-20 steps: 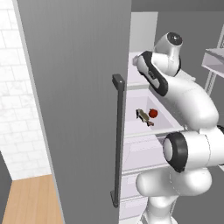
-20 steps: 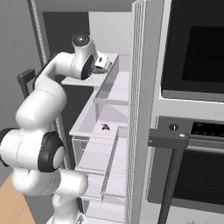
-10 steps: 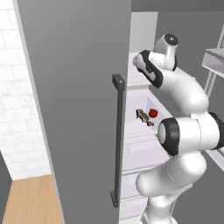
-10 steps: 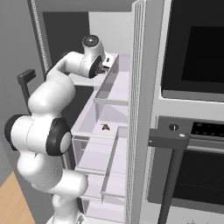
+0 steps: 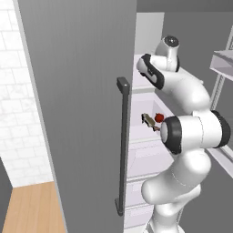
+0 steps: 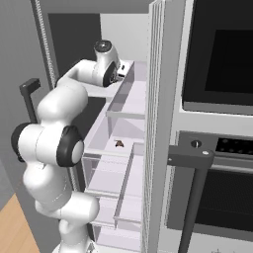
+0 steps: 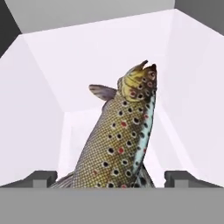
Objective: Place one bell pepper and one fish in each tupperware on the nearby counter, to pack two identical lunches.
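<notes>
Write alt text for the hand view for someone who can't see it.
A spotted brown fish with a pale belly lies on the white floor of a fridge drawer, stretching away from the camera. The gripper is right over it, its two dark fingers set wide apart on either side of the fish's near end.

- I see my arm folded upward, elbow bent, forearm reaching forward and level.
- My pincer [image 7: 112,179] stands with its fingertips [image 7: 43,178] spread wide apart.

The fish [image 7: 122,140] is cut off at the hand view's bottom.
</notes>
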